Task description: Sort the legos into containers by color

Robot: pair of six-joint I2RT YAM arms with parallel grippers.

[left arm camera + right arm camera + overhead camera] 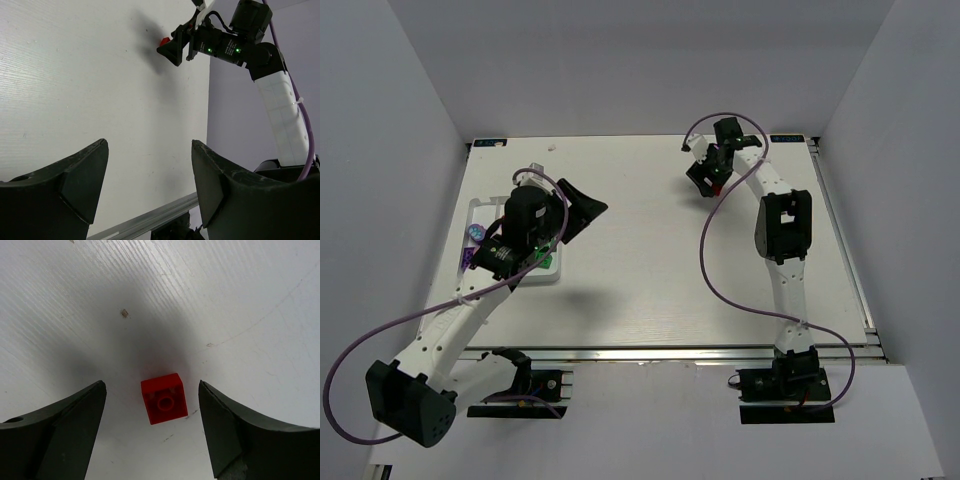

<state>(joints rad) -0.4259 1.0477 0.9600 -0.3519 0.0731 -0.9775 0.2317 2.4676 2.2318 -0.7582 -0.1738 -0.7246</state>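
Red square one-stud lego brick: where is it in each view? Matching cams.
Right wrist: red square plastic brick at lower centre, between the open fingers of the right gripper.
Left wrist: top centre, beside that gripper.
Top external: not discernible, probably hidden under that gripper, far centre-right.
Shared landmark: the right gripper.

1 brick [164, 398] lies on the table's [650, 270] far right between the fingers of the right gripper [151, 387]; the tray [477, 210] sits left.

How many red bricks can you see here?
1. The red brick lies on the table below the open right tool. Others may be hidden in the tray under the left arm.
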